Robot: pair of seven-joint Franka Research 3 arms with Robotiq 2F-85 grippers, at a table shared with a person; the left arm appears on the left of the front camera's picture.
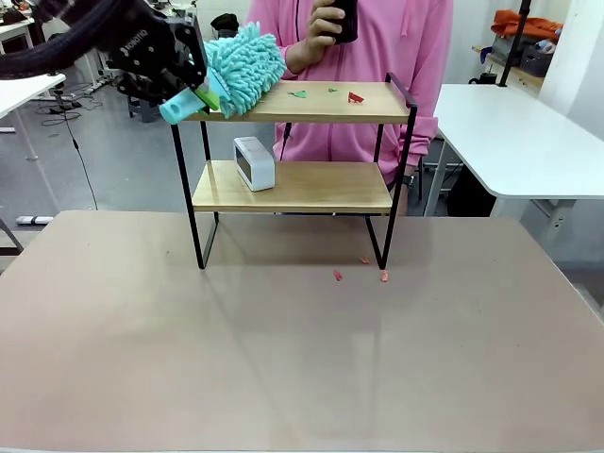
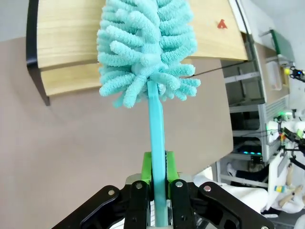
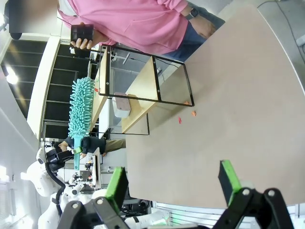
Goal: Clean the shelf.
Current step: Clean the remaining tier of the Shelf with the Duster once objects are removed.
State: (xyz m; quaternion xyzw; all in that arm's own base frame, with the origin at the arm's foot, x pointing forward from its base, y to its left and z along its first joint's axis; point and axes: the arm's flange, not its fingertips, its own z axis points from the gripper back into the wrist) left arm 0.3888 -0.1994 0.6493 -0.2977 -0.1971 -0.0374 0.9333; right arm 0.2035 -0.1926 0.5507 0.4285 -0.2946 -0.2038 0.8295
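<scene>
- Teal chenille duster [image 1: 247, 64]: its fluffy head lies over the left end of the shelf's top board, with the handle [image 2: 156, 129] running back toward the robot's left side.
- Left end effector [image 1: 193, 94]: clamped narrowly on the duster's handle, green pads [image 2: 148, 164] pressed against both sides, just off the shelf's left edge.
- Shelf [image 1: 377, 109]: stands upright on the table [image 1: 283, 359] at its far middle, directly in front of the person [image 1: 377, 38].
- Top board: a small green scrap [image 1: 298, 92] and a red scrap [image 1: 355, 97] rest right of the duster head, apart from it.
- Lower board [image 1: 321, 189]: a small white box [image 1: 253, 162] stands at its left end.
- Table surface: three red scraps [image 1: 337, 276] lie near the shelf's front right leg.
- Right end effector [image 3: 172, 179]: fingers spread wide, holding nothing, well apart from the shelf, above the table's near part.
- Person: pink top, holding a dark phone [image 1: 342, 19] raised behind the shelf.
</scene>
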